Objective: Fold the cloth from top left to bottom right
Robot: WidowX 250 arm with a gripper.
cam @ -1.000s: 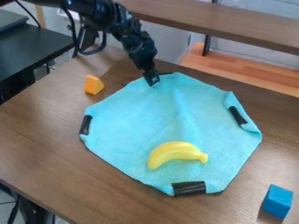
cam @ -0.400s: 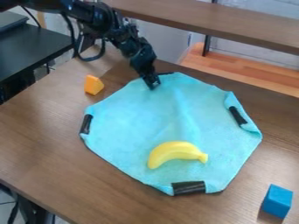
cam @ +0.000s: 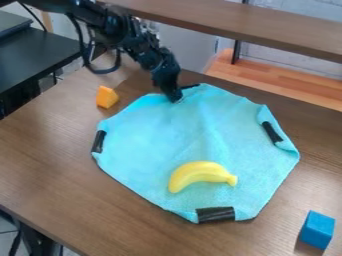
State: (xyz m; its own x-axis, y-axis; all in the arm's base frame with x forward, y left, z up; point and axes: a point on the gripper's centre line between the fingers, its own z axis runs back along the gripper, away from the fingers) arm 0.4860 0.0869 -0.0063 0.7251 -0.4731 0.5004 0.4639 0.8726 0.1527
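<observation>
The cloth (cam: 137,145) lay unfolded on the table (cam: 47,170), the gripper (cam: 176,99) at its eleven-to-twelve-o'clock edge, its hold impossible to tell; securing that edge seemed the step in hand, the next calling for a lift towards five o'clock.

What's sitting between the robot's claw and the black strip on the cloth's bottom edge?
The yellow banana, lying on the blue cloth, as the camera view shows.
</observation>
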